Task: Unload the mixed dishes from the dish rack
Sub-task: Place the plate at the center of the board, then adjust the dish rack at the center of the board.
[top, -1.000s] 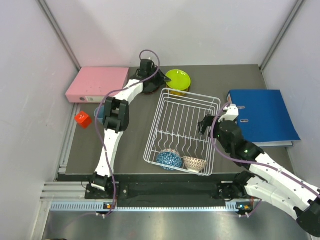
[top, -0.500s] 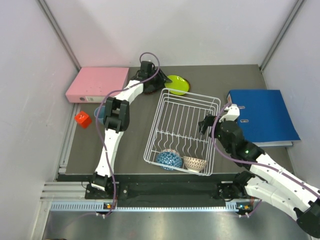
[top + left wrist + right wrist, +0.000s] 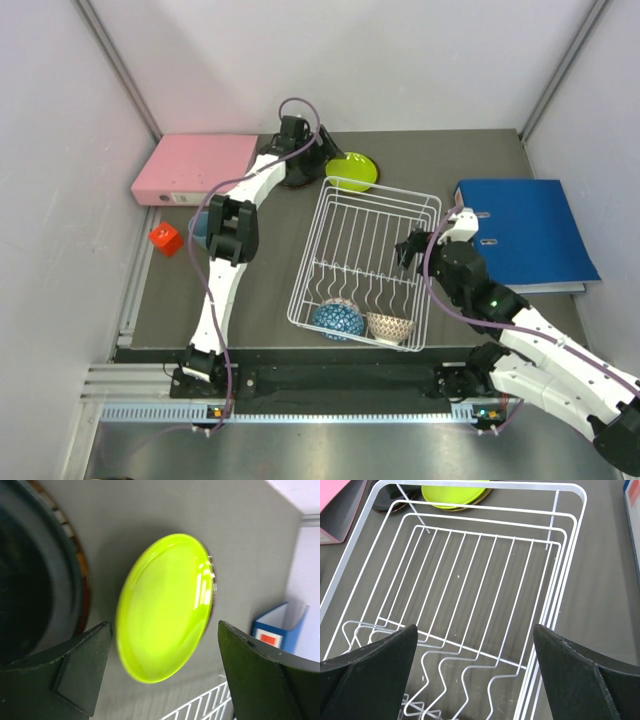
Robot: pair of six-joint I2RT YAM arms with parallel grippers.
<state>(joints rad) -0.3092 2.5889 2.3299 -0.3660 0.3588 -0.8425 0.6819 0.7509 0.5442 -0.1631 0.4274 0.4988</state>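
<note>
Bright, even light from above fills all three views; shadows are soft. White glare streaks the lime green plate (image 3: 165,610) near its rim. The fingers (image 3: 75,675) of the left gripper (image 3: 164,626) look sharp.

**Open rack, crowded edges**

The rack (image 3: 372,235) is left open above its far part; its near end is blocked by a blue bowl (image 3: 338,319) and a beige bowl (image 3: 389,326). A green plate (image 3: 352,170) is seen just beyond the far rim.

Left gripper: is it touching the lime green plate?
Apart. The left wrist view shows grey table between the lime green plate and each finger of the open left gripper.
</note>
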